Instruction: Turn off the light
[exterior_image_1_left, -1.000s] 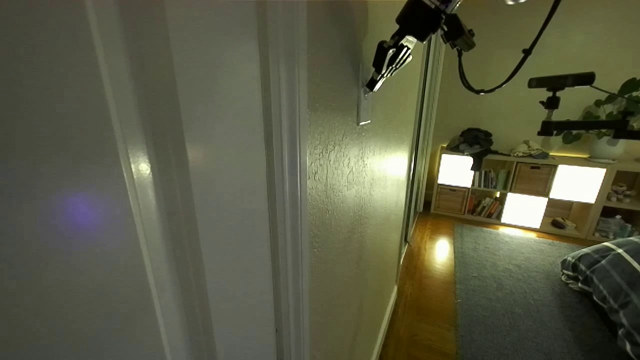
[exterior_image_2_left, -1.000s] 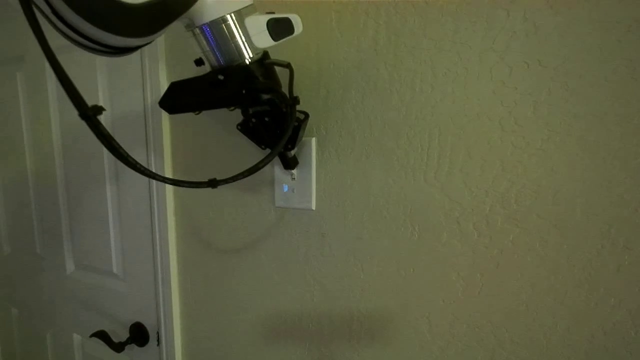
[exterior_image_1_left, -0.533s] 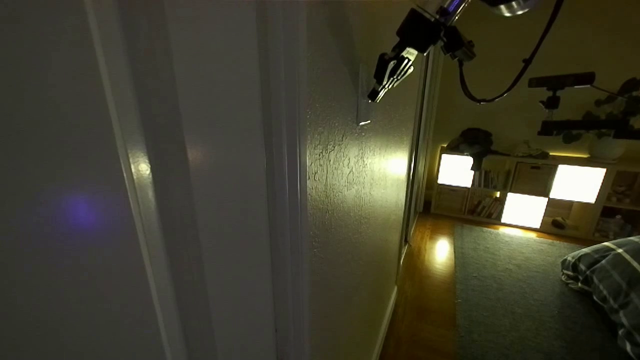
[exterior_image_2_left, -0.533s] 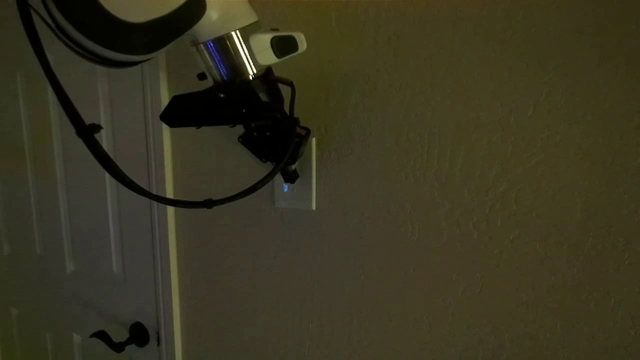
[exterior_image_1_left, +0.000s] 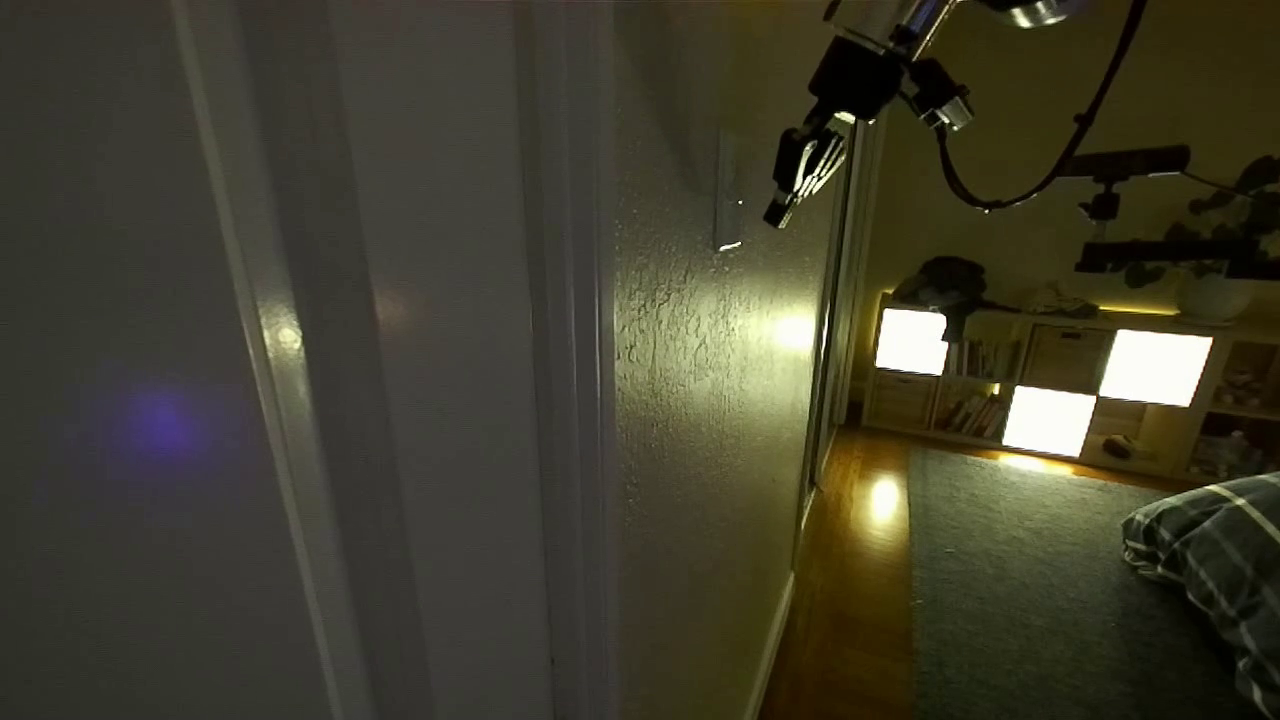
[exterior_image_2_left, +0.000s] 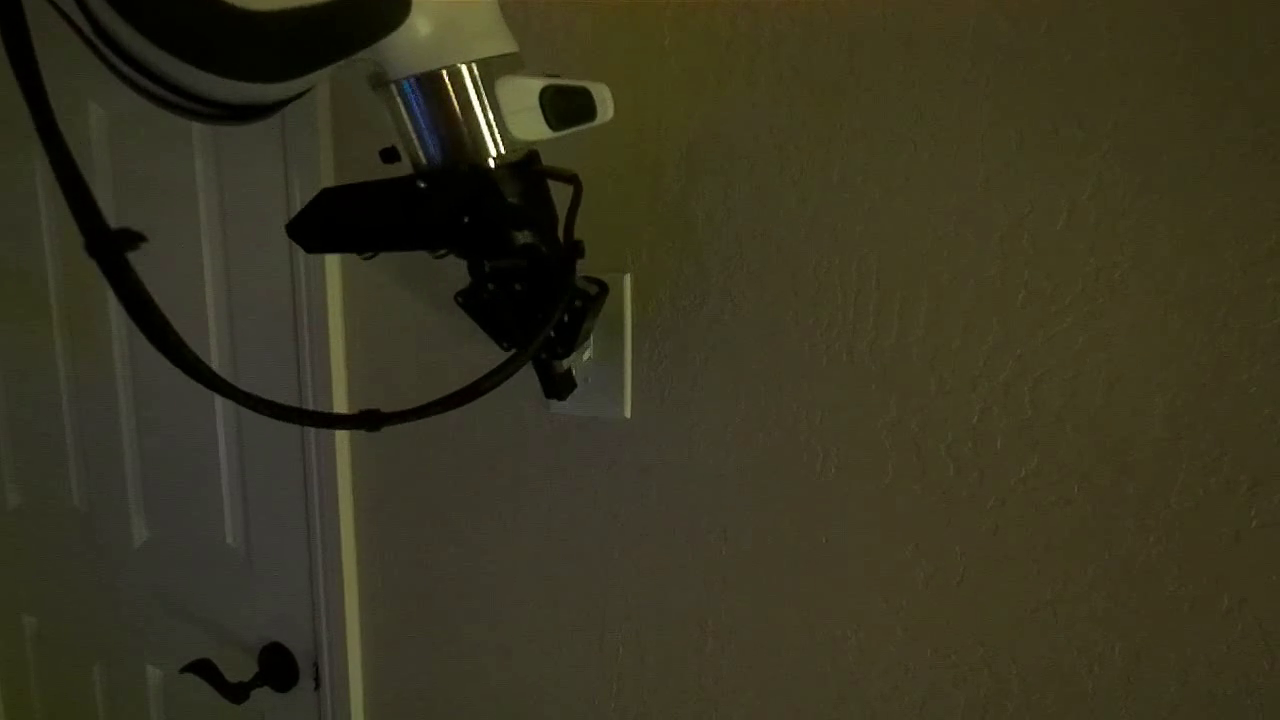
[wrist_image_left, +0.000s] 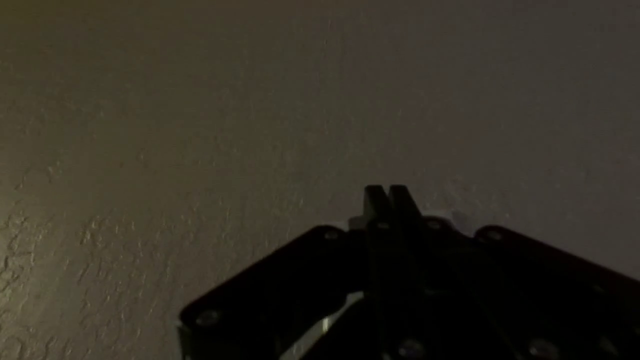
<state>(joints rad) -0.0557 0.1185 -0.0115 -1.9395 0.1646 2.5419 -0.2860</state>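
Observation:
The white upright switch plate (exterior_image_1_left: 729, 185) is on the wall near the door frame. In an exterior view its right and lower parts (exterior_image_2_left: 612, 385) show, with the small toggle just beside the fingers; the rest is behind my gripper. My gripper (exterior_image_1_left: 778, 215) points down toward the wall, with a visible gap between its tips and the plate. In an exterior view its tips (exterior_image_2_left: 558, 386) overlap the plate's lower left. In the wrist view the dark fingers (wrist_image_left: 388, 189) are together with nothing between them, and a pale strip of plate (wrist_image_left: 440, 214) peeks out behind them. The lamp is out of view.
The white door (exterior_image_2_left: 180, 400) with a dark handle (exterior_image_2_left: 250, 675) is beside the plate. A shelf (exterior_image_1_left: 975, 375) with glowing white compartments stands at the back. A camera on an arm (exterior_image_1_left: 1122, 160) and a bed (exterior_image_1_left: 1215, 560) are at the right.
The room has gone from brighter to dim. My gripper, earlier at the toggle, has slid down and then moved back from the wall, opening a gap to the plate.

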